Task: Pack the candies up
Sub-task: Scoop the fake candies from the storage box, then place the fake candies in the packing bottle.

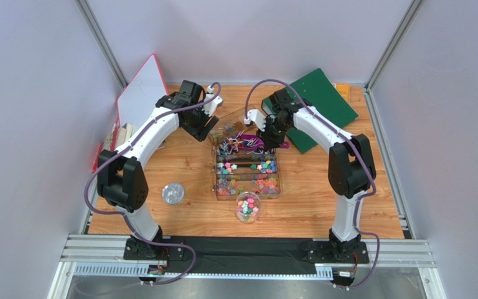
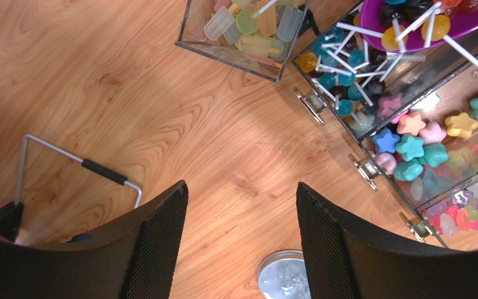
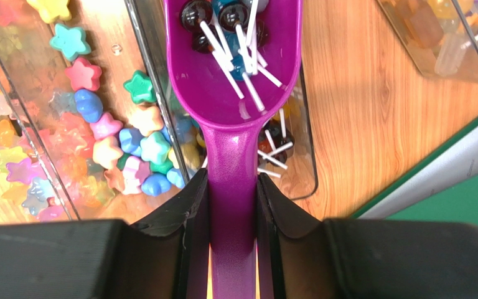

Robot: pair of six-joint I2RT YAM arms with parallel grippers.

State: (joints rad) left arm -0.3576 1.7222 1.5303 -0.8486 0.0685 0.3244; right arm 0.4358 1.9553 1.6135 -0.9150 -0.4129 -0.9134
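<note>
**A:** What do the right fingers (image 3: pixel 195 187) have?

**B:** They are closed tight on the handle of the purple scoop (image 3: pixel 230 143). The bowl sticks out ahead of the right gripper (image 3: pixel 232 182) and carries a small heap of lollipops (image 3: pixel 235 37). It hangs over the lollipop compartment of the clear box (image 1: pixel 248 187). The loose star candies (image 3: pixel 107 134) lie one compartment over, beside the fingers.

**A:** And the left gripper (image 2: pixel 241 187)?

**B:** Its fingers are spread wide with nothing between them. They hover over bare wood, with a metal lid (image 2: pixel 282 277) just below and the box ahead and off to one side.

**A:** So how should this load be carried?

**B:** I'd say keep the bowl level, because several sticks poke up past the rim and a tilt would likely spill them. Lift straight up until the bowl clears the box wall, then swing. The round jar (image 1: pixel 259 205) sits behind the right fingers, toward the arm bases, and that looks like the place to tip.

**A:** What's the risk?

**B:** Probably a stick catching on the box wall, or the handle twisting in the grip.
</note>
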